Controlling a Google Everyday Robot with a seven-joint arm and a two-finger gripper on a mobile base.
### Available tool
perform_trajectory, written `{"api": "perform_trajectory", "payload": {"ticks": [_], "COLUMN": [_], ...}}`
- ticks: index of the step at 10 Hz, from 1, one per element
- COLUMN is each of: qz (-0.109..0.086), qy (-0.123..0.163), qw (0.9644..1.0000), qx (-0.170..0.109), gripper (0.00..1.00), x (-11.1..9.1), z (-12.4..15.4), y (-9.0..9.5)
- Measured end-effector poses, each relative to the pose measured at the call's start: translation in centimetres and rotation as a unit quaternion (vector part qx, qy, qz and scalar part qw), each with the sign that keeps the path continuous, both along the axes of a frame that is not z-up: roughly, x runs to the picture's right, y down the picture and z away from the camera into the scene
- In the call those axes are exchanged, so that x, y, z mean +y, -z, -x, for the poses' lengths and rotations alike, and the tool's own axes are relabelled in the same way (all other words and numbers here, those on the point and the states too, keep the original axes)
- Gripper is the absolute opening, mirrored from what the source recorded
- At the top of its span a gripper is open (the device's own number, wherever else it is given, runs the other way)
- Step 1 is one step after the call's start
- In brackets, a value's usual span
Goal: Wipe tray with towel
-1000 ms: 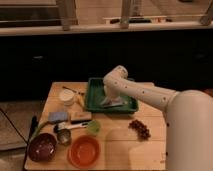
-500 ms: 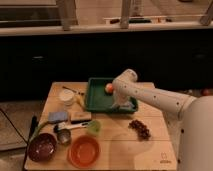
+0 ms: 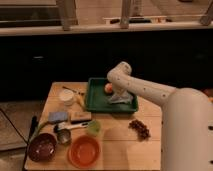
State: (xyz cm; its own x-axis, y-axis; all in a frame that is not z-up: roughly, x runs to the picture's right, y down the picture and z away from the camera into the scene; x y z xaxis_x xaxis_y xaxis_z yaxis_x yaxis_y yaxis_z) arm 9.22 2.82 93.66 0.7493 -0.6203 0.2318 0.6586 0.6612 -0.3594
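A green tray (image 3: pixel 98 98) sits at the back middle of the wooden table. A grey towel (image 3: pixel 123 98) lies bunched in the tray's right half. An orange round fruit (image 3: pixel 108 88) rests in the tray near its back edge. My white arm reaches in from the right and bends down over the tray. The gripper (image 3: pixel 120 94) is at the towel, holding it between its closed fingers in the right part of the tray.
On the table: an orange bowl (image 3: pixel 83 150), a dark purple bowl (image 3: pixel 42 146), a metal cup (image 3: pixel 63 135), a green cup (image 3: pixel 93 127), a blue sponge (image 3: pixel 58 117), a white cup (image 3: pixel 66 96), a wooden block (image 3: pixel 80 117), a cluster of dark grapes (image 3: pixel 139 128).
The arm and gripper have shifted right across the tray, and the towel has moved with them from the tray's middle to its right half. The orange fruit now shows.
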Motion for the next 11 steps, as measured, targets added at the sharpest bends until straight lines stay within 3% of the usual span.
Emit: {"api": "perform_trajectory", "payload": {"ticks": [3,6,9,11], "qz": [0.001,0.013,0.023,0.029], "qy": [0.020,0.038,0.035,0.024], "qw": [0.9997,0.9982,0.9981,0.9989], "qx": [-0.016,-0.045,-0.046,-0.028], "gripper": [0.03,0.03,0.03,0.03], "x": [-0.5,2.0,3.6,3.9], "z": [3.8,5.0,2.6,-0.6], "y": [-0.5,0.9,1.9,2.2]}}
